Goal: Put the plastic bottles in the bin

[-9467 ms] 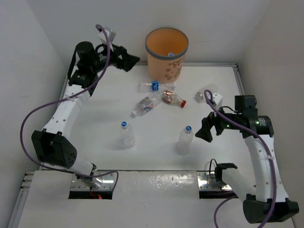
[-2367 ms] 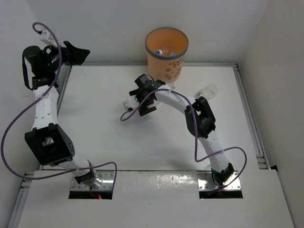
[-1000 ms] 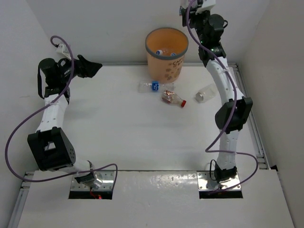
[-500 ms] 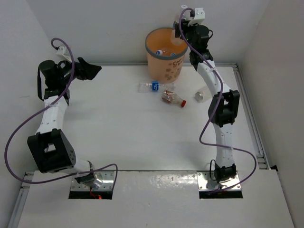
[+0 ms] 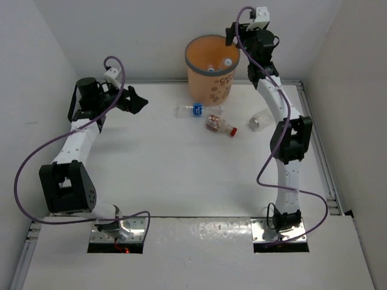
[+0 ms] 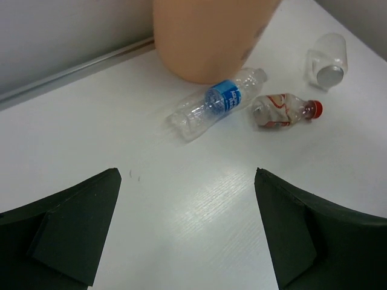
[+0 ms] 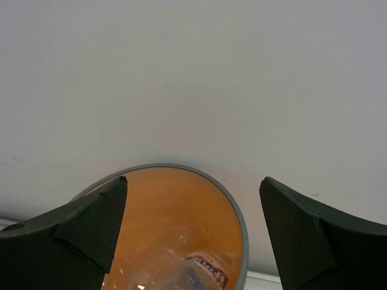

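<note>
- Since half a second earlier, the right claw (image 7: pixel 192 181) has let go of the bottle it carried. It now stands wide apart and empty above the bin (image 5: pixel 208 84). The left arm has swung in from the far left edge toward the middle of the surface (image 5: pixel 181 175).
- The bin stands at the far edge of the surface, against the back wall. The dropped bottles (image 5: pixel 217 64) lie inside it, with a white cap and a blue cap showing from above.
- The left claw (image 6: pixel 186 172) is spread as wide as it goes and holds nothing. It hangs over bare surface and faces the three bottles left outside the bin.
- The blue-labelled bottle (image 6: pixel 214 103) lies on its side just in front of the bin's base, touching it or very nearly.
- The grey-lidded bottle (image 6: pixel 326 60) lies well to the right, its lid turned toward the left wrist camera.
- The red-capped bottle (image 6: pixel 284 112) lies just beside the blue-labelled one and looks crumpled.
- These bottles are probably light, thin-walled and springy. They would likely roll or skid if nudged, and would give under a hard squeeze.
- The best hold is probably across the middle of the body, square to the bottle's length.
</note>
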